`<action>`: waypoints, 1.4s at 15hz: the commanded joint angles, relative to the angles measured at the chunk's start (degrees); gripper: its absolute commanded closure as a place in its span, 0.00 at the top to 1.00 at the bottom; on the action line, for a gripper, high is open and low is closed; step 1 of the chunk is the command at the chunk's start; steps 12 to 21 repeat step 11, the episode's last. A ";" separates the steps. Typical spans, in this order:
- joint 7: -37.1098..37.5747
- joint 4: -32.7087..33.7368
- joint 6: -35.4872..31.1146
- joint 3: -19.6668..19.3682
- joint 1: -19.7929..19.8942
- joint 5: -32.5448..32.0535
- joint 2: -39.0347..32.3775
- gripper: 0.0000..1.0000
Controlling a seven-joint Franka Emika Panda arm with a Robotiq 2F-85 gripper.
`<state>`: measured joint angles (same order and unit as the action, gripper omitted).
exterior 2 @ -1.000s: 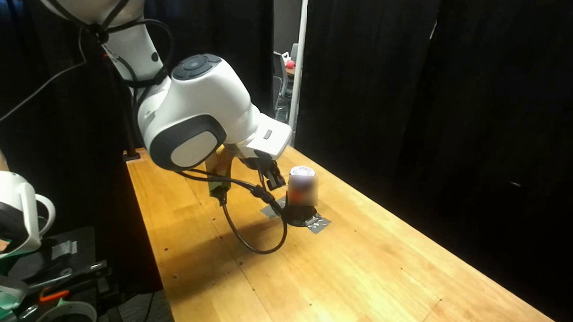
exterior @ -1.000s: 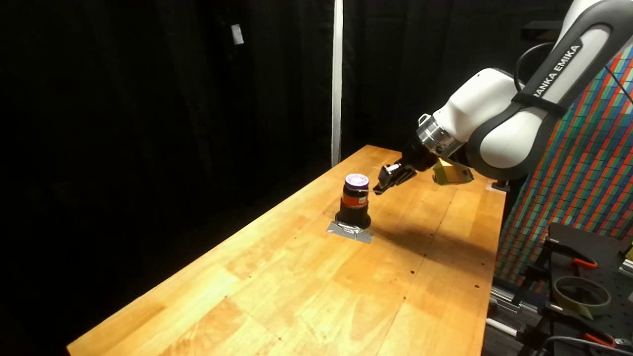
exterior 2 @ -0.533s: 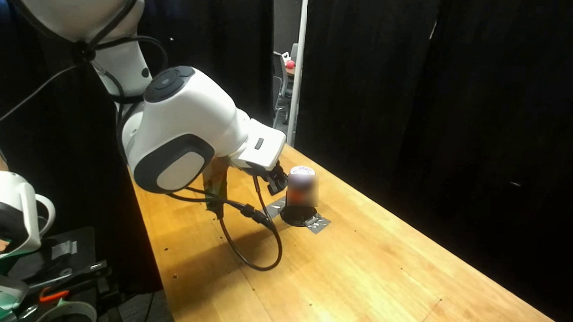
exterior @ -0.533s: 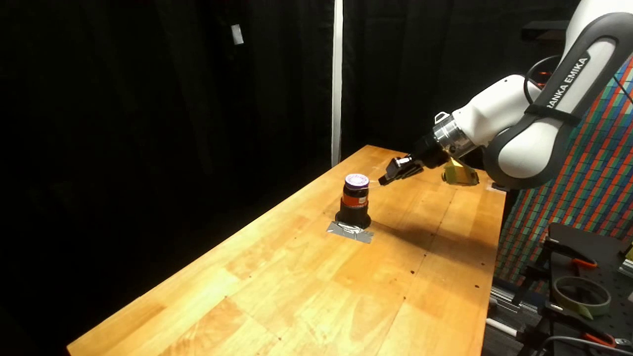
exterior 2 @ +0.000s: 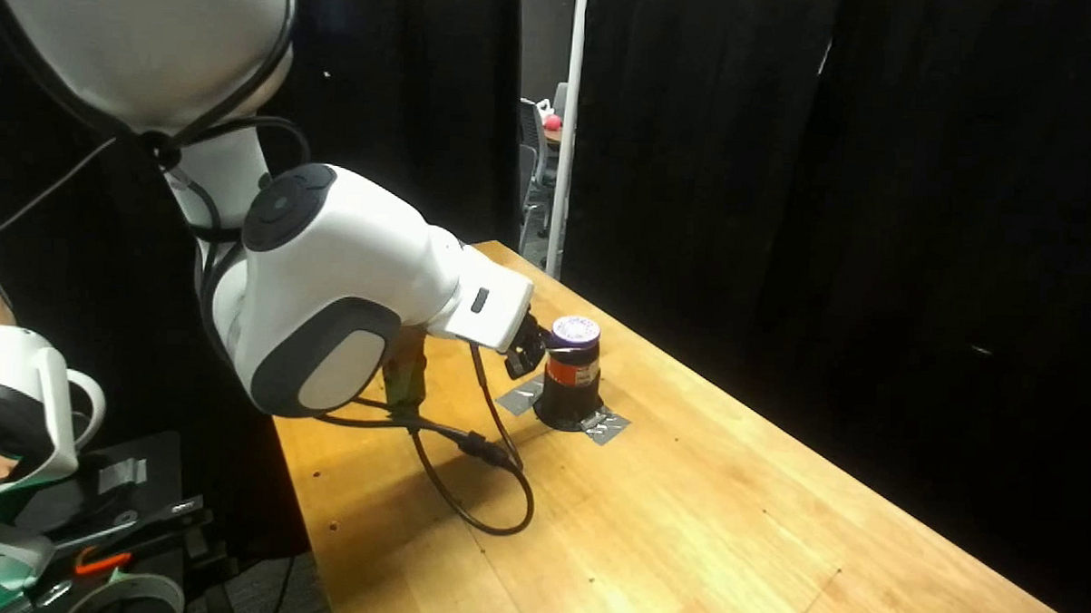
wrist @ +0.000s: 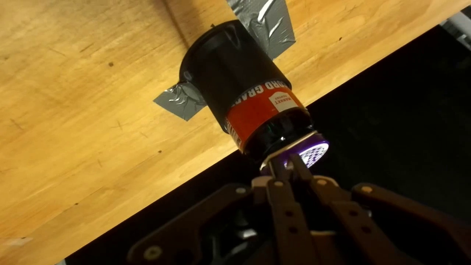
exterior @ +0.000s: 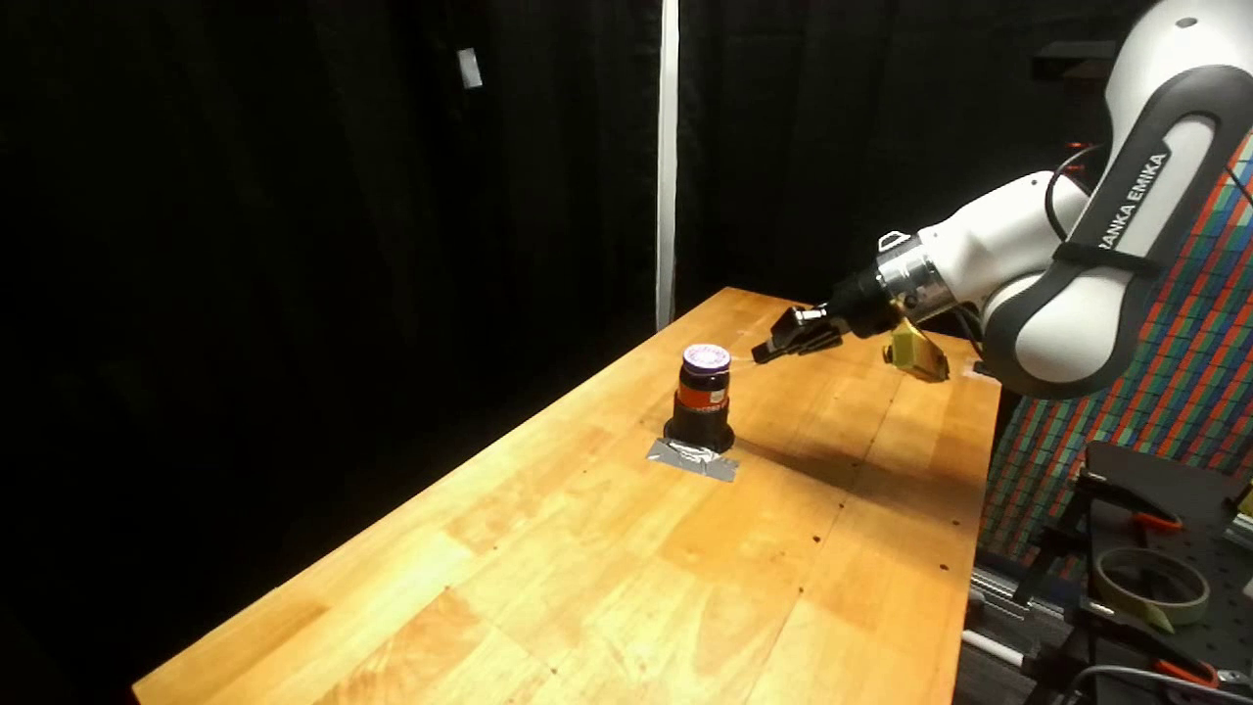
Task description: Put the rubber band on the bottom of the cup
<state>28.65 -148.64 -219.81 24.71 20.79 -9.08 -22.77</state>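
Observation:
The cup is a dark jar with an orange-red label [exterior: 702,399] and a purple lid with a pale top. It stands upright in a black holder [exterior: 699,425]. The jar also shows in an exterior view [exterior 2: 561,373] and in the wrist view [wrist: 259,116]. A thin pale rubber band [wrist: 292,144] lies along the lid's lower edge and stretches from the jar to my gripper [exterior: 761,354]; this strand also shows in an exterior view [exterior 2: 562,350]. In the wrist view my fingers [wrist: 285,159] are nearly together on the band, beside the lid. The band's far side is hidden.
Grey tape [exterior: 693,459] fixes the holder to the wooden table [exterior: 626,568], with another piece in an exterior view [exterior 2: 521,395]. A black cable [exterior 2: 493,522] hangs in a loop under the arm. A side cart with a tape roll [exterior: 1151,586] stands beyond the table edge.
My gripper has moved up slightly and back from the jar, and the forearm has come lower and further back. The band stays stretched between jar and fingers. The jar has not moved.

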 commanded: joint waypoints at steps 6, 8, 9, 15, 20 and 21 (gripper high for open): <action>10.24 -1.24 -6.97 -5.21 -1.43 -11.73 -0.68 0.29; 13.43 -0.93 -2.53 -5.36 -0.69 -15.06 -0.09 0.50; 10.94 -0.61 -4.15 -6.76 -2.79 -12.39 -0.85 0.32; 12.24 -0.62 -3.23 -6.82 -2.59 -13.67 -0.90 0.48; 12.24 -0.62 -3.23 -6.82 -2.59 -13.67 -0.90 0.48; 12.24 -0.62 -3.23 -6.82 -2.59 -13.67 -0.90 0.48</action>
